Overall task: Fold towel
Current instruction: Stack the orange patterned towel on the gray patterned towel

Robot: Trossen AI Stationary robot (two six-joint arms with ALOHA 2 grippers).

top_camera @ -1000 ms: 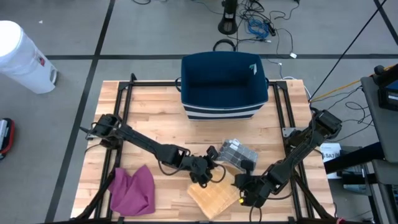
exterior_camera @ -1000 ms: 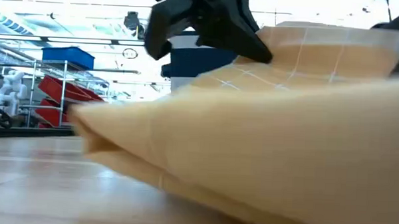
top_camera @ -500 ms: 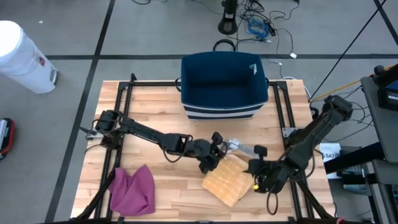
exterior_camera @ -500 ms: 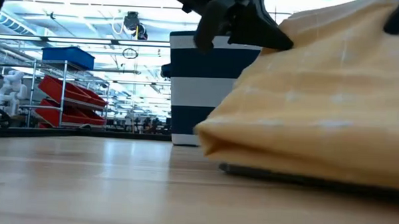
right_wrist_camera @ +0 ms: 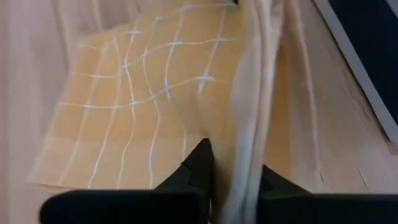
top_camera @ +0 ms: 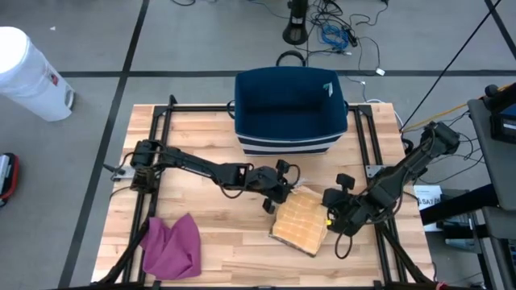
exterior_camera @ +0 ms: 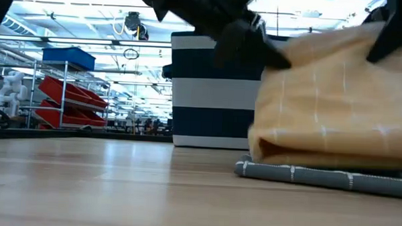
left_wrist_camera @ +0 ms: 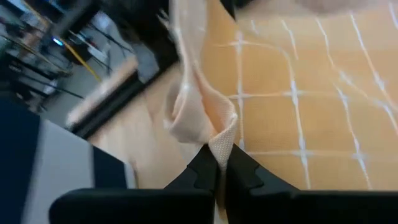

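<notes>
An orange towel with a white grid (top_camera: pixel 300 226) lies folded on the table's near right part, showing large in the low view (exterior_camera: pixel 335 111). Its lower fold rests on a grey towel (exterior_camera: pixel 319 176) flat on the wood. My left gripper (top_camera: pixel 284 196) is shut on the orange towel's far left corner. My right gripper (top_camera: pixel 329 216) is shut on its far right edge. Both show in their wrist views, left (left_wrist_camera: pixel 219 165) and right (right_wrist_camera: pixel 233 177). My left gripper pinches a bunched corner of the orange towel (left_wrist_camera: pixel 217 134) between its two fingers, several layers gathered. It comes from the table's left, slanting down. That corner is raised; the rest slopes down. My right gripper pinches a bunched fold along the towel's edge (right_wrist_camera: pixel 249 137) between its fingers, coming from the right and slanting down. The fold runs along the fingers. That edge is lifted, and the towel's near part lies flat below.
A dark blue bin with a white stripe (top_camera: pixel 290 109) stands at the table's far middle, just beyond the towel. A purple cloth (top_camera: pixel 172 246) lies crumpled at the near left. A white bucket (top_camera: pixel 28 72) stands on the floor off the far left corner.
Both grippers have carried the orange towel from the table's near edge toward the far right, the right one also rising. The towel has come over the grey towel and now rests on it, its held edge still raised.
</notes>
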